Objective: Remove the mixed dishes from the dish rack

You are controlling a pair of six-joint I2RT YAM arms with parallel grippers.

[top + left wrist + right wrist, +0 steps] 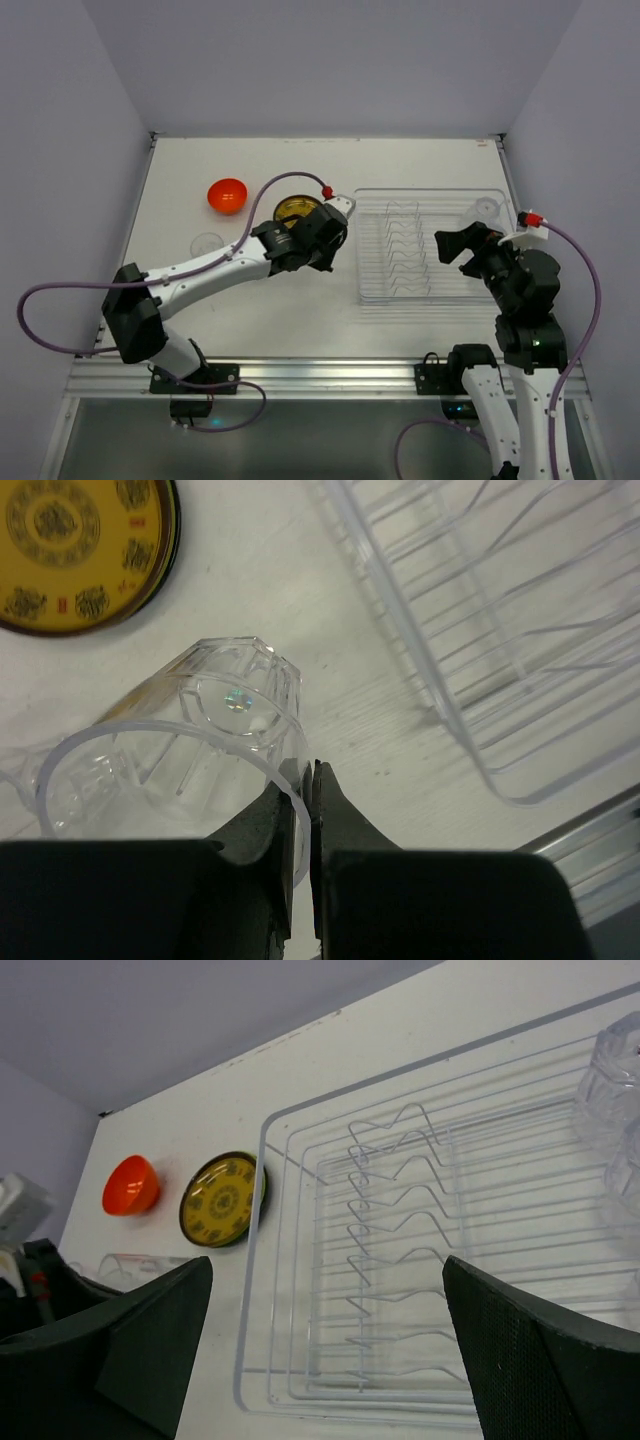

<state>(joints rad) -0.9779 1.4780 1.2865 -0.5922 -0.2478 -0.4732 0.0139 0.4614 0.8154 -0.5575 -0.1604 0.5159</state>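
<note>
White tabletop (260, 310), pale lilac walls (330, 60) on three sides.

Jaws of the left gripper (312, 780) are pinched on the rim wall of a clear cup (190, 740), one finger inside the mouth and one outside. The cup is tilted, its mouth toward the wrist camera. Whether it touches the table, cannot tell. A patterned plate (80, 550) lies flat at 10 o'clock of the cup. A corner of the dish rack (500, 630) sits at 2 o'clock.

Jaws of the right gripper (330, 1360) are spread wide with nothing between them. From above it hangs over the rack's 3 o'clock end. Wire dividers (390, 1210) under it are bare. Other clear cups (612, 1085) stand in the rack at 1 o'clock of this gripper, count unclear.

An orange-red bowl (130, 1185) sits on the table at 9 o'clock of the plate, near it but apart, well outside the rack.
</note>
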